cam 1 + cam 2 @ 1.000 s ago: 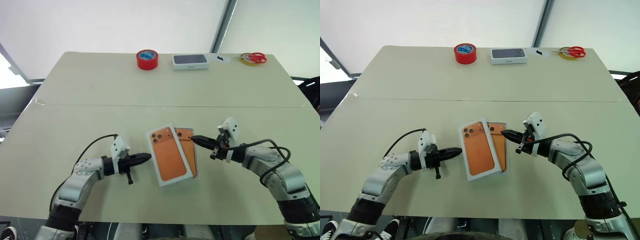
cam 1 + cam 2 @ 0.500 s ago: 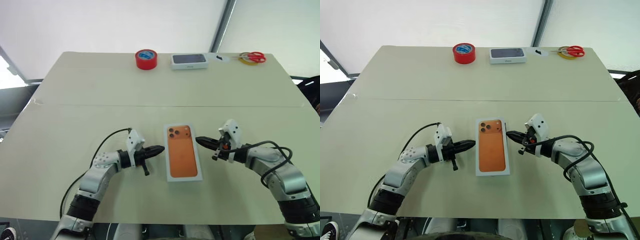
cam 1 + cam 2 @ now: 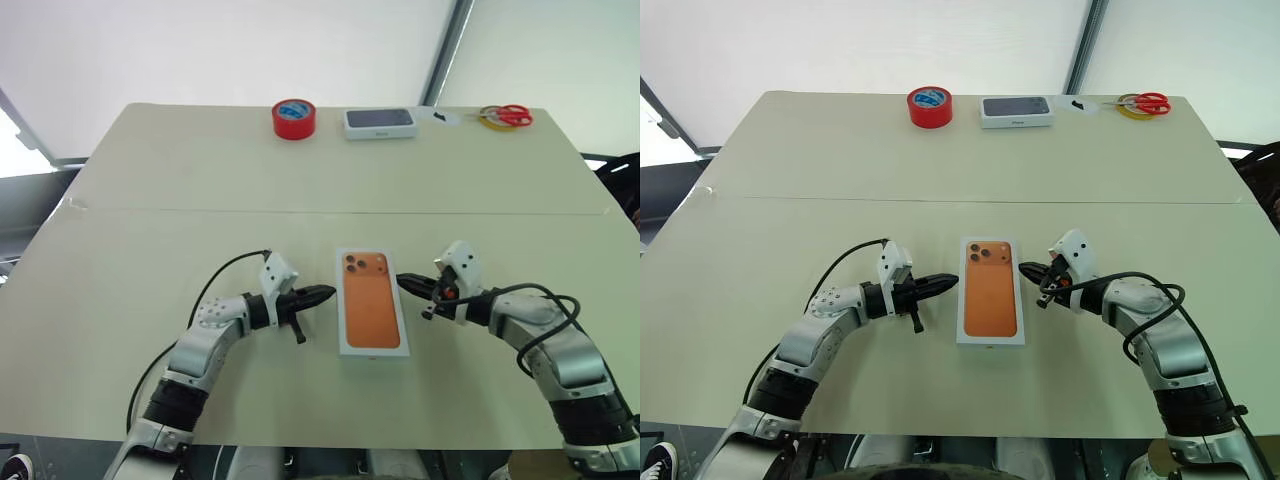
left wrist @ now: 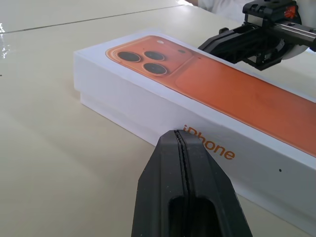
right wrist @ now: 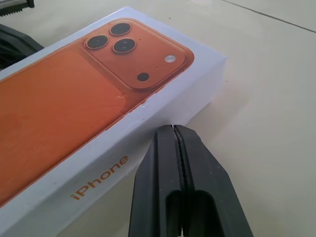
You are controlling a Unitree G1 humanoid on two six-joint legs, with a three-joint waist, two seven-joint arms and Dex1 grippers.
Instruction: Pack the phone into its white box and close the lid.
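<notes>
The lid, white with an orange phone printed on top, lies flat and square in the middle of the near table half. The phone and the white box are hidden beneath it. My left gripper is shut, level, its tip just short of the lid's left long side. My right gripper is shut too, its tip at the lid's right long side near the printed lenses. Neither gripper holds anything.
Along the far edge stand a red tape roll, a small dark-topped white box and red-handled scissors on a yellow ring. A seam crosses the table between them and the lid.
A second ago the lid lay skewed and offset left, with an orange phone showing beside it; now it sits straight and covers that. My left gripper has moved right, toward the lid.
</notes>
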